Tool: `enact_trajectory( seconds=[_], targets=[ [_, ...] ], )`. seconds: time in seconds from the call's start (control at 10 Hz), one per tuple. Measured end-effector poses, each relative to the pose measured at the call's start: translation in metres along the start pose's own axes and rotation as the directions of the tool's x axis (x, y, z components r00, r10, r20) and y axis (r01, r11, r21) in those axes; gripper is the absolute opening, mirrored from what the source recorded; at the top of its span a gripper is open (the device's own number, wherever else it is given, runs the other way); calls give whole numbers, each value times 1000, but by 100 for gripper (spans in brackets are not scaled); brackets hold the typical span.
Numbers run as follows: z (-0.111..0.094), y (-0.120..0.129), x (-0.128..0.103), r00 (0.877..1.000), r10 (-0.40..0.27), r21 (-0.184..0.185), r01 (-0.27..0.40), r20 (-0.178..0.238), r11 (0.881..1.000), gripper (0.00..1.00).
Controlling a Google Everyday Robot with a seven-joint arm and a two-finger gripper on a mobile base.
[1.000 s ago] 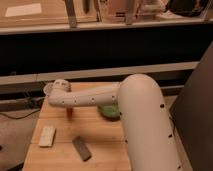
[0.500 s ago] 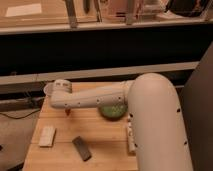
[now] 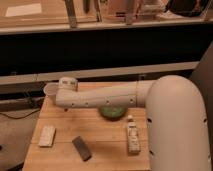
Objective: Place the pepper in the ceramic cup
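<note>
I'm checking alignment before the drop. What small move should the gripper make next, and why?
Probably a slight shift toward the ceramic cup: the gripper, at the arm's end, sits beside the cup's rim, not yet over its mouth. The pepper is hidden in this view.

Table [image 3: 100,131]: pale wood planks, foreground centre.
Floor [image 3: 14,137]: grey-brown, left of the table.
Cable [image 3: 15,114]: dark, lying on the floor at the left.
Panel [image 3: 100,47]: wide dark band across the room behind the table.
Ledge [image 3: 105,71]: pale strip along the panel's lower edge.
Counter [image 3: 47,16]: light wood top above the panel.
Posts [image 3: 71,12]: grey uprights standing on the counter.
Paper [image 3: 22,9]: white sheet, flat on the counter at the far left.
Light: warm, dim, even.
Gripper [image 3: 61,93]: over the table's far left corner.
</note>
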Motion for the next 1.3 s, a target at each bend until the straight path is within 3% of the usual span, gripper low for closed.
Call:
enact_trajectory(
  seconds=[0.3, 0.6, 0.9, 1.0, 1.2, 1.3],
  targets=[
    [-9, -10, 7, 1000, 18, 91, -18, 6, 996, 0],
    [-16, -20, 16, 1000, 21, 209, -22, 6, 978, 0],
    [-22, -38, 24, 1000, -12, 316, 15, -9, 949, 0],
    [-25, -48, 29, 999, -37, 361, 45, -28, 931, 0],
    [-26, -65, 33, 995, -76, 402, 93, -58, 911, 0],
    [-25, -77, 40, 990, -110, 432, 139, -91, 891, 0]
  ],
)
